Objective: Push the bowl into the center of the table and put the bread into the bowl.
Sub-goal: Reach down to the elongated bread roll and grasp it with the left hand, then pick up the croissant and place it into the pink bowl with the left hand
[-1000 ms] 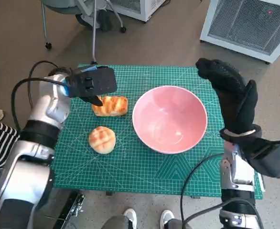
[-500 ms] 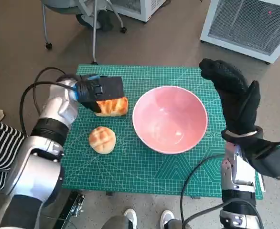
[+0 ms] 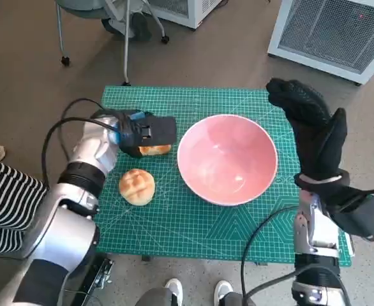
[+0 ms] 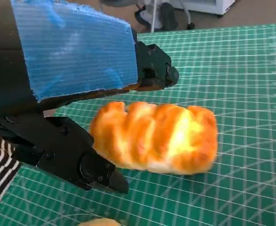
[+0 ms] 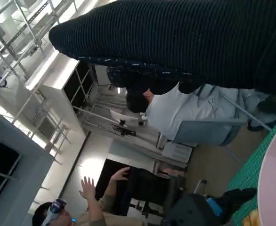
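The pink bowl (image 3: 226,159) is sitting on the green cutting mat (image 3: 193,217) that is covering the worktop, a little right of the mat's middle, and it is holding nothing: its inside is showing bare and glossy. A slice of its pale pink rim (image 5: 274,188) is also showing at the edge of the right wrist view.

The long, striped bread loaf (image 4: 157,136) is lying on the mat just left of the bowl, apart from it. The left hand (image 3: 145,132) is hanging right over this loaf, covering most of it in the head view. In the left wrist view the black fingers (image 4: 67,157) are lying spread on either side of the loaf's end, one close by its nearer side and one over its far top edge; they are bracketing the bread with a gap between them, and whether they are touching it cannot be told. The hand is holding nothing.

A second, round bun (image 3: 136,186) is resting on the mat nearer the robot, near the loaf and left of the bowl.

The right hand (image 3: 311,131) in its black glove is raised over the right edge of the mat, just right of the bowl, fingers stretched out and gripping nothing.

A person (image 5: 93,207) with raised hands is showing in the right wrist view, well away from the worktop.
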You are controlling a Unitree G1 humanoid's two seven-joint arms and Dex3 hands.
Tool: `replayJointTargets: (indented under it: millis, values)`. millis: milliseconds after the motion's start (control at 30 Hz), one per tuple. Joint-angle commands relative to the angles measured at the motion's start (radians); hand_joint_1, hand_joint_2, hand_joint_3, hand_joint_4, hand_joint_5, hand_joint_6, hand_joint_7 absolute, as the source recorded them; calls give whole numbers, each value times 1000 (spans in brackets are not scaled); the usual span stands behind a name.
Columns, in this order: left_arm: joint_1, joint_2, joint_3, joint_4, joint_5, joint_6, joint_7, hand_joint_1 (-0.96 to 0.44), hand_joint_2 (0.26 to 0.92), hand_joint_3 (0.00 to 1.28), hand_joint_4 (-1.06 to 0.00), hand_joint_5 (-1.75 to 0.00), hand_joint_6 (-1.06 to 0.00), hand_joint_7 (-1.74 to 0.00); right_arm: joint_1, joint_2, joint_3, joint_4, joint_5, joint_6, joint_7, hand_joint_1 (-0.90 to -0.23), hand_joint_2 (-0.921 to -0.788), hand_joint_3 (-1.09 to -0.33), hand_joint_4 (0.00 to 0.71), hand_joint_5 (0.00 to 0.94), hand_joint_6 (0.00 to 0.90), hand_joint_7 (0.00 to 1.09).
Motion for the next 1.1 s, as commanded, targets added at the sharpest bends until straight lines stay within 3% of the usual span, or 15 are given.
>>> replayJointTargets:
  millis: [33, 267, 467, 633, 667, 700, 733, 800, 900, 1100]
  values:
    - [24, -20, 3, 13, -2, -9, 52, -154, 736, 1, -180, -39, -317, -35, 32, 1, 0, -3, 0, 15, -7, -723, -921, -697, 197, 1, 146, 375]
    - [66, -38, -10, 20, 12, -51, 150, -81, 760, 11, -387, -102, -442, -72, 41, -2, 0, -12, 1, 16, -6, -723, -921, -697, 197, 1, 145, 376]
    - [95, -41, -41, 30, 41, -83, 216, -65, 787, 14, -663, -186, -615, -113, 49, -4, 0, -26, -2, 19, -9, -723, -921, -696, 198, 2, 141, 377]
    - [106, -43, -64, 39, 64, -93, 241, -58, 802, 5, -624, -578, -711, -154, 52, -7, -1, -31, 0, 21, -8, -722, -921, -696, 198, 2, 140, 377]
    - [108, -43, -69, 40, 69, -95, 245, -55, 806, 5, -600, -727, -723, -195, 53, -7, -2, -32, 0, 21, -8, -721, -921, -695, 198, 2, 140, 377]
    - [109, -43, -73, 41, 73, -97, 249, 98, 847, 25, -632, -904, -704, -328, 54, -7, -2, -33, 0, 21, -8, -721, -921, -695, 198, 1, 140, 378]
    - [111, -42, -79, 42, 78, -101, 253, 152, 862, 32, -643, -967, -692, -386, 55, -7, -2, -35, 0, 22, -8, -721, -921, -695, 198, 1, 140, 378]
    - [114, -41, -87, 43, 85, -105, 259, 62, 896, 56, -670, -1158, -654, -768, 56, -7, -3, -36, 0, 22, -9, -720, -921, -695, 198, 1, 140, 378]
    - [117, -39, -94, 46, 93, -108, 262, 20, 911, 59, -687, -1219, -649, -961, 57, -7, -3, -34, 0, 21, -9, -720, -921, -695, 198, 1, 140, 378]
    - [125, -36, -98, 49, 99, -112, 269, 1, 914, 56, -697, -1183, -656, -1102, 59, -4, -1, -36, -1, 21, -11, -720, -921, -695, 198, 1, 139, 379]
